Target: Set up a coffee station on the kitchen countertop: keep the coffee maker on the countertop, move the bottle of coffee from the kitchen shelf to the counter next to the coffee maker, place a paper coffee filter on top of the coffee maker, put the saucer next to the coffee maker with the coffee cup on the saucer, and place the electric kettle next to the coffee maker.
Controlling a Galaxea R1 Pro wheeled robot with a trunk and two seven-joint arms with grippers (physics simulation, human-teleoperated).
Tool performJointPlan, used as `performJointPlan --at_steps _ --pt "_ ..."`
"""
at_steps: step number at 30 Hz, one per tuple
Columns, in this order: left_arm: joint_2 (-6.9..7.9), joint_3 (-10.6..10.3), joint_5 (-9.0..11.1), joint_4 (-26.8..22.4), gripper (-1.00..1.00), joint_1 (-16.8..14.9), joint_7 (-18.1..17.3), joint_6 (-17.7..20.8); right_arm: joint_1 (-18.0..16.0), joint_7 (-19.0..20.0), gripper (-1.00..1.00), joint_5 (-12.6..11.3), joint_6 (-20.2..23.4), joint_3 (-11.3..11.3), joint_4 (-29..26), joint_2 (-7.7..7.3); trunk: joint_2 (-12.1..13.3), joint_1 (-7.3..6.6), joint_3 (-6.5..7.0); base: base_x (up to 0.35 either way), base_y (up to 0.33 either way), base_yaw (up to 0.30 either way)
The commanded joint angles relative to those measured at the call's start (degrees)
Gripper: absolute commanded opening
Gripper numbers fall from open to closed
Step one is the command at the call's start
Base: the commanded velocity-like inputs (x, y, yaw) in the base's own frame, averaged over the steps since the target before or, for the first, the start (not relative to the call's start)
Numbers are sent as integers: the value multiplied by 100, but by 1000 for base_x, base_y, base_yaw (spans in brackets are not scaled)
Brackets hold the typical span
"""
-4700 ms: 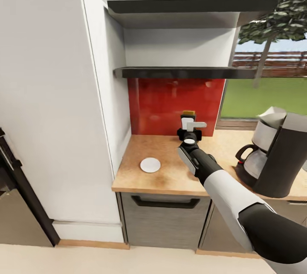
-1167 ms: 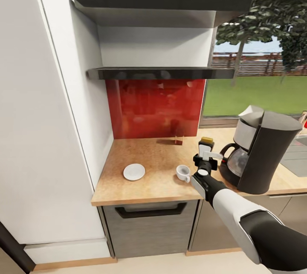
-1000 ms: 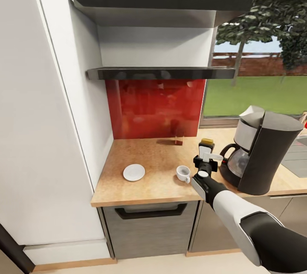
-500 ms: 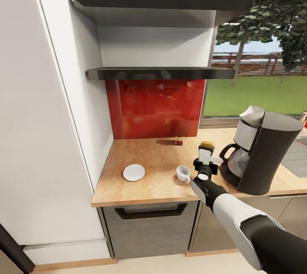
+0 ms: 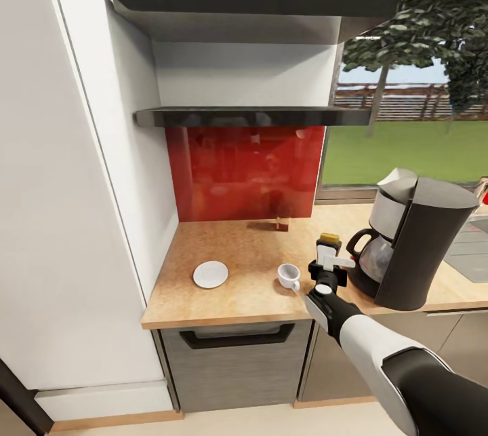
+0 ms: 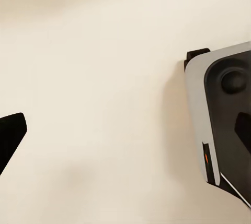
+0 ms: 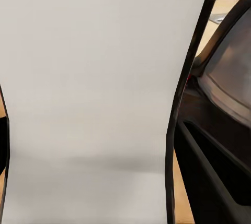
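The right pincer (image 5: 330,251) has drawn back from deep over the surface (image 5: 237,300), near the red backsplash (image 5: 244,171), to a spot nearer the front edge. The whole view has shifted too, so part of that is the camera moving. In the last second it has only eased slightly toward the robot.

It now hangs between the coffee cup (image 5: 289,276), just to its left, and the coffee maker (image 5: 417,253), close on its right. How far its fingers are apart cannot be told. A blank pale surface blocks most of the right wrist view, and the bottle of coffee is in its grip.

A different small item (image 5: 281,223) stands beyond the pincer by the backsplash, on the surface but well apart from the coffee maker. The cup sits bare on the surface. The saucer (image 5: 210,274) lies farther left, well apart from the cup, but setting the held bottle down by the coffee maker looks like the step at hand.
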Motion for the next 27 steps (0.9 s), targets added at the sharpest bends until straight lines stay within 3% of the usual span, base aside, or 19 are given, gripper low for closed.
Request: performJointPlan --at_steps 1,8,13,27 --pt "1 -33 61 3 100 -4 -35 -11 -2 -26 -100 -57 -36 52 2 0 -13 4 -13 0 0 0" --pt "-4 -34 55 -1 100 -4 -43 -6 15 -26 -100 -56 -36 43 7 0 -13 4 -13 19 -31 0" --pt "1 -34 55 -2 100 -6 -40 -10 57 -20 -100 -55 -54 -125 -1 -2 -13 4 -13 20 -38 0" --pt "6 -34 53 4 100 -4 -36 -9 72 1 -100 -55 -194 -133 7 8 -13 4 -13 0 -1 -51"
